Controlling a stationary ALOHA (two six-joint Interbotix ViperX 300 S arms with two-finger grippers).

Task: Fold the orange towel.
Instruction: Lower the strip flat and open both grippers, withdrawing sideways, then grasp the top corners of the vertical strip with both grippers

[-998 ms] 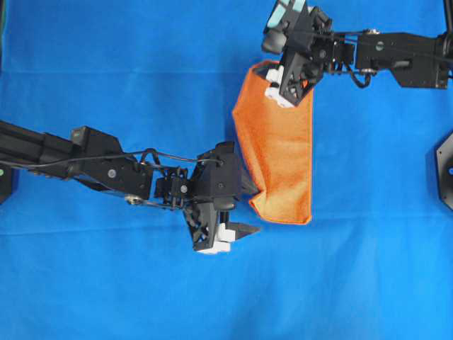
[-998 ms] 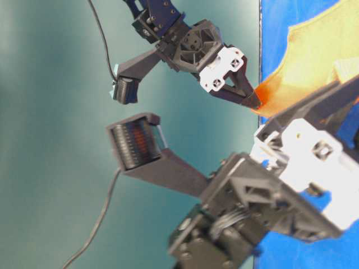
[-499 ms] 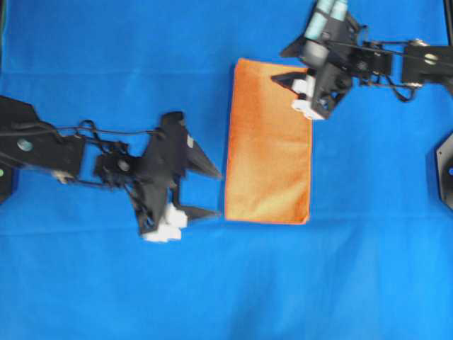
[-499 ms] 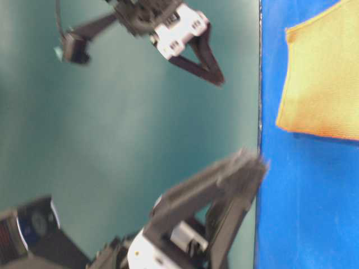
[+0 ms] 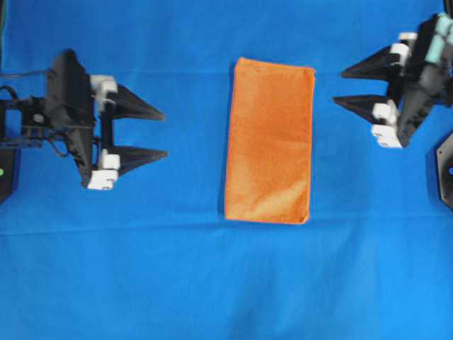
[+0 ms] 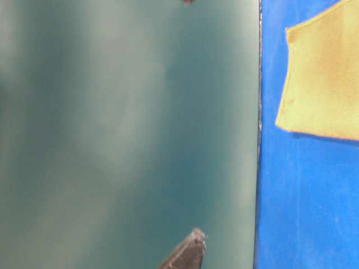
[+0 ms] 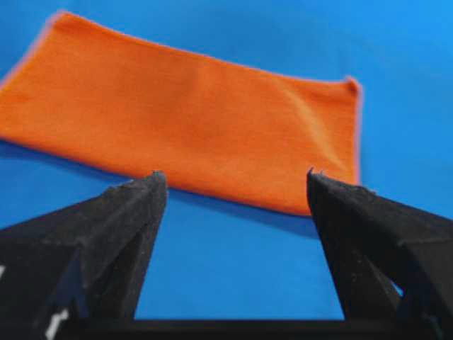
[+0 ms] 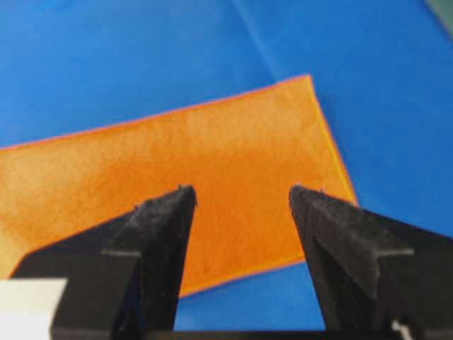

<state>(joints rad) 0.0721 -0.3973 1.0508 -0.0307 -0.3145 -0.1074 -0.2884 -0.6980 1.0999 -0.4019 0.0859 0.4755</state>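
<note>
The orange towel (image 5: 270, 142) lies flat on the blue cloth as a tall narrow rectangle, folded in half, in the middle of the overhead view. It also fills the upper part of the left wrist view as orange towel (image 7: 184, 120) and the middle of the right wrist view as orange towel (image 8: 212, 184), and shows at the right edge of the table-level view as orange towel (image 6: 325, 84). My left gripper (image 5: 164, 133) stands open well to the left of it, holding nothing. Far right, my right gripper (image 5: 338, 86) is open too, clear of the towel.
The large blue cloth (image 5: 212, 283) covers the whole table. A black mount (image 5: 446, 170) sits at the right edge. In the table-level view a dark fingertip (image 6: 188, 255) pokes up at the bottom against a teal wall (image 6: 123, 134).
Both grippers have let go of the towel and pulled back, left arm to the far left, right arm to the far right. The towel, bunched a second ago, now lies flat and folded.
</note>
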